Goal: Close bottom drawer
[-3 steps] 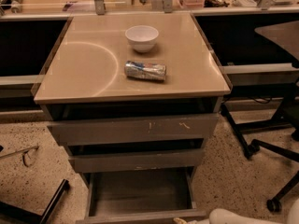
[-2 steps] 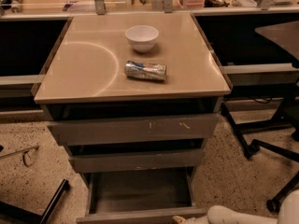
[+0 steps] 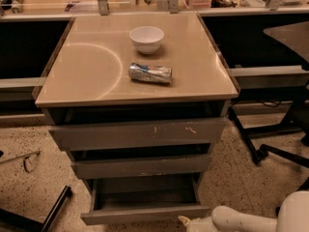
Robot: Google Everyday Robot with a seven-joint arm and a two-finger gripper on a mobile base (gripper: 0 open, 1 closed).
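The bottom drawer (image 3: 145,213) stands pulled out at the foot of the grey-brown cabinet, its flat floor (image 3: 145,198) and thin side walls showing behind the low plain front. Above it are the mid-width drawer front (image 3: 140,166) and the widest front (image 3: 137,133) with pale scratch marks. My white arm reaches in from the lower right corner, and my gripper (image 3: 187,221) sits at the bottom drawer's front right corner, near the floor.
A white bowl (image 3: 146,38) and a crushed can (image 3: 150,73) lie on the cabinet top (image 3: 87,76). Office chair legs (image 3: 260,151) stand on the right. A dark bar (image 3: 55,208) and a thin metal object (image 3: 21,158) lie on the speckled floor at left.
My arm has moved forward toward the cabinet, keeping the gripper at the bottom drawer's front right corner. The drawer has been pushed partly in.
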